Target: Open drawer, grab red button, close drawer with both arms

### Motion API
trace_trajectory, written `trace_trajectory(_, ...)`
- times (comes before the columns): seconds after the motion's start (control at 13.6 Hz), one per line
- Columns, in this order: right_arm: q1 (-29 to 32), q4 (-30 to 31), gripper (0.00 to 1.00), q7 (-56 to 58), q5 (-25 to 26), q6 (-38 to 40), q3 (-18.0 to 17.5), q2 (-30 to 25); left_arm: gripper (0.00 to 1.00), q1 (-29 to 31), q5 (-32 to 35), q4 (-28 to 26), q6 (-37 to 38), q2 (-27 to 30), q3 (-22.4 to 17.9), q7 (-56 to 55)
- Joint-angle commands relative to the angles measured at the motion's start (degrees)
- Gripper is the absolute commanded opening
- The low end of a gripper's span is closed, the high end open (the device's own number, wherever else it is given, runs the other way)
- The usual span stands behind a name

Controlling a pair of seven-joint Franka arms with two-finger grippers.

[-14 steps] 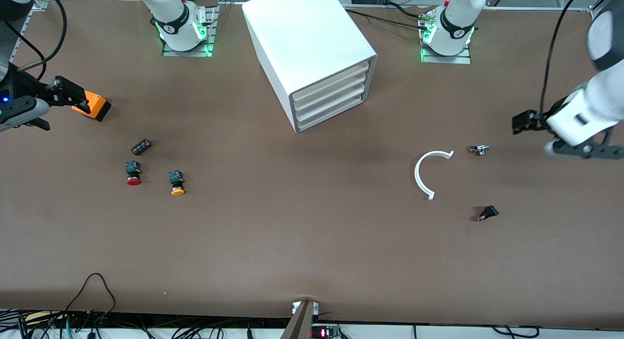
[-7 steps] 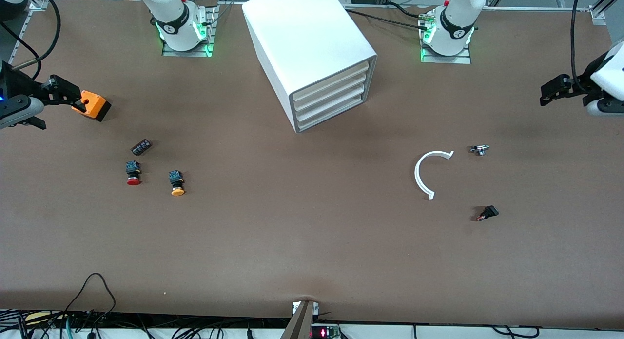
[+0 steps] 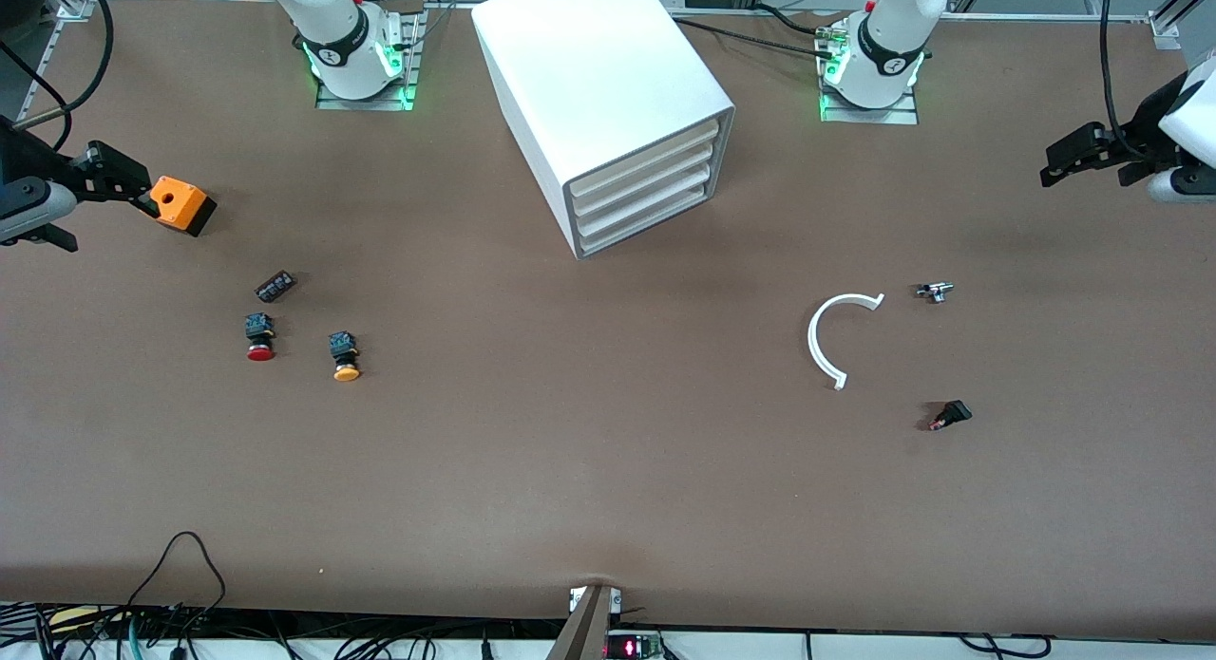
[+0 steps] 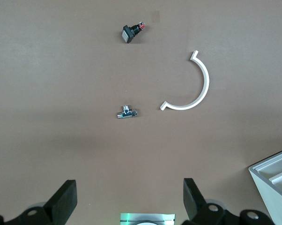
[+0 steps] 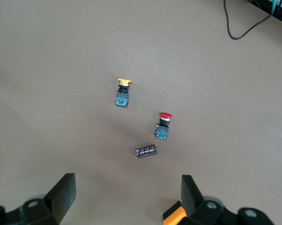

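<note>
Both arms have drawn outward over the last second. The left end effector (image 3: 1056,164) has risen from mid-height of the frame to its upper part, at the edge on the left arm's end. The right end effector (image 3: 141,185) is still at the orange box (image 3: 180,204), having moved only slightly toward the frame edge at its own end. Both are released: each wrist view shows the fingers well apart with nothing held between them.

The cabinet (image 3: 608,100) stands in the upper middle of the frame. All four drawers (image 3: 641,190) sit flush in its front, which faces down the frame and toward the left arm's end.

The red button (image 3: 259,342) lies on its side on the tabletop at the right arm's end, beside a yellow button (image 3: 345,356). It is lower in the frame than the orange box and the right end effector. Its long axis runs up and down the frame, with the red cap pointing at the front camera and the dark body toward the robots' bases.

My judgement is that the right arm is much the nearer to the red button. It would come down on it from above, with its fingers closing across the short body.

Shut drawers with the red button out on the tabletop fit two stages: a drawer waiting to be pulled, or one pushed home again.
</note>
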State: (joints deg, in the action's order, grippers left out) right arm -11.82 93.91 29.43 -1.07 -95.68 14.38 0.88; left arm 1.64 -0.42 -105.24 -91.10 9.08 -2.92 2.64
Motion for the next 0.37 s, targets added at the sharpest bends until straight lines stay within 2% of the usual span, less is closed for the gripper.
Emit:
trace_trajectory(0.0,0.6,-1.6,0.99,-0.1,1.9,1.3,-1.0,0.3,1.0,0.3,0.3,-1.1,-1.3,1.9,0.6,-0.7)
trace_trajectory(0.15,0.0,-1.7,1.0,0.0,2.3,1.3,-0.9,0.4,1.0,0.3,0.7,-1.1,-1.5,2.0,0.7,-0.5)
trace_trajectory(0.29,-0.3,-2.0,1.0,-0.2,2.4,1.4,-0.9,1.8,1.0,0.3,3.7,-1.0,-1.5,2.0,2.6,-0.6)
